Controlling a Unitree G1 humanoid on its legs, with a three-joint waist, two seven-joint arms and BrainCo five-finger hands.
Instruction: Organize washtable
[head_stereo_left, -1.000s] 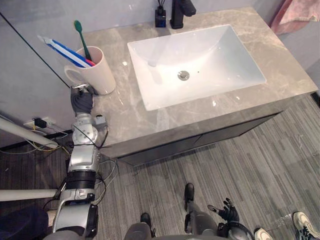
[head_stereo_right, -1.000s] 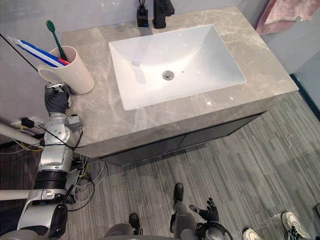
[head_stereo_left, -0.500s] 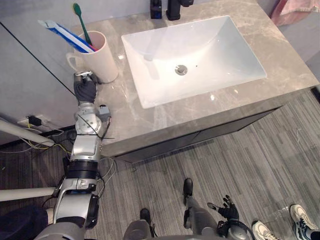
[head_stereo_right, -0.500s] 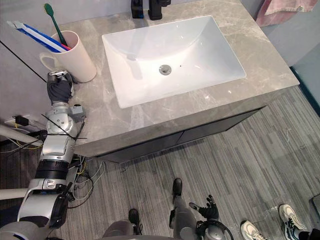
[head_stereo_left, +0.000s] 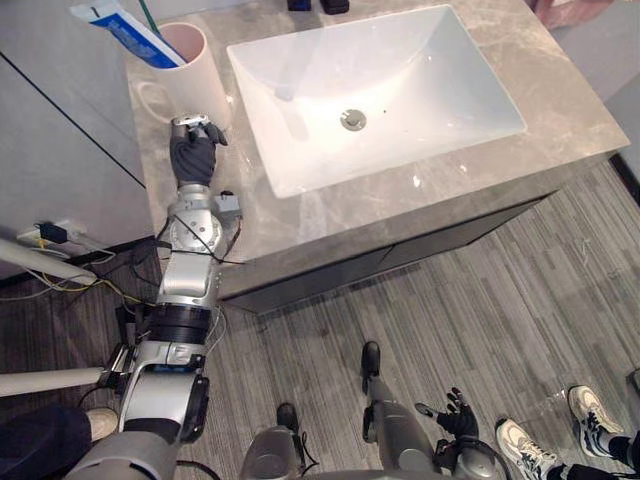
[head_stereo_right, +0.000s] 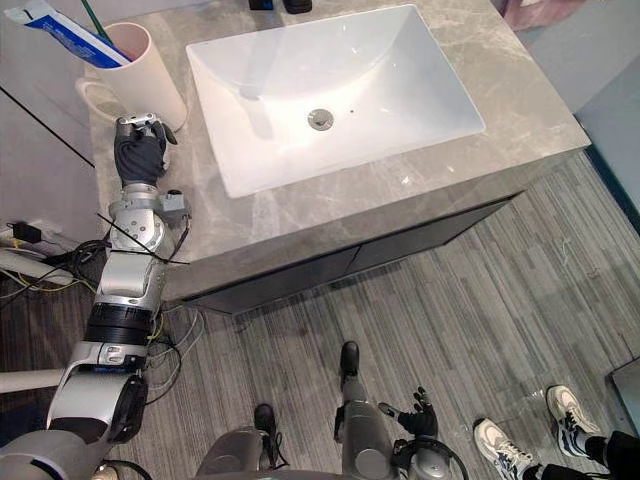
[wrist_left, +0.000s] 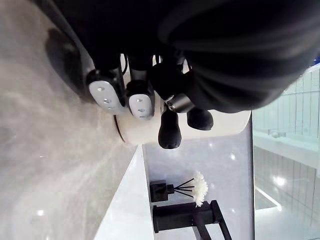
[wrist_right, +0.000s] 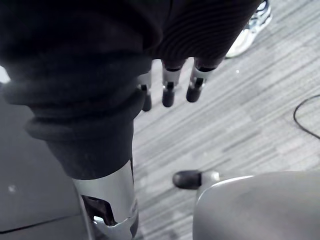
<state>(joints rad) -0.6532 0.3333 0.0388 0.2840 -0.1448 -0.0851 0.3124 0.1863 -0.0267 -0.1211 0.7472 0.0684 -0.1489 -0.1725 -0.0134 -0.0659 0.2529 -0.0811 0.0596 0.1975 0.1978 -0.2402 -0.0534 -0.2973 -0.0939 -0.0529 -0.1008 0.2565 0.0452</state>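
Observation:
A cream mug (head_stereo_left: 200, 78) stands at the back left corner of the grey marble counter (head_stereo_left: 300, 220). It holds a blue-and-white toothpaste tube (head_stereo_left: 125, 30) and a green toothbrush (head_stereo_right: 92, 15). My left hand (head_stereo_left: 193, 155) rests on the counter just in front of the mug's base, to the right of its handle. Its fingers (wrist_left: 140, 99) are loosely bent and hold nothing, and the mug (wrist_left: 227, 125) shows just past them. My right hand (head_stereo_left: 455, 415) hangs low over the floor, open with fingers spread.
A white rectangular basin (head_stereo_left: 400, 70) with a drain (head_stereo_left: 352, 120) fills the counter's middle. A black faucet (wrist_left: 185, 217) and a reed diffuser (wrist_left: 165, 190) stand behind it. A pink towel (head_stereo_right: 530, 10) hangs at the far right. A person's shoes (head_stereo_left: 598, 410) stand on the floor at the right.
The camera has moved, so the counter sits higher in the picture. My left hand stays by the mug's base, now a little further back from it and more under its middle.

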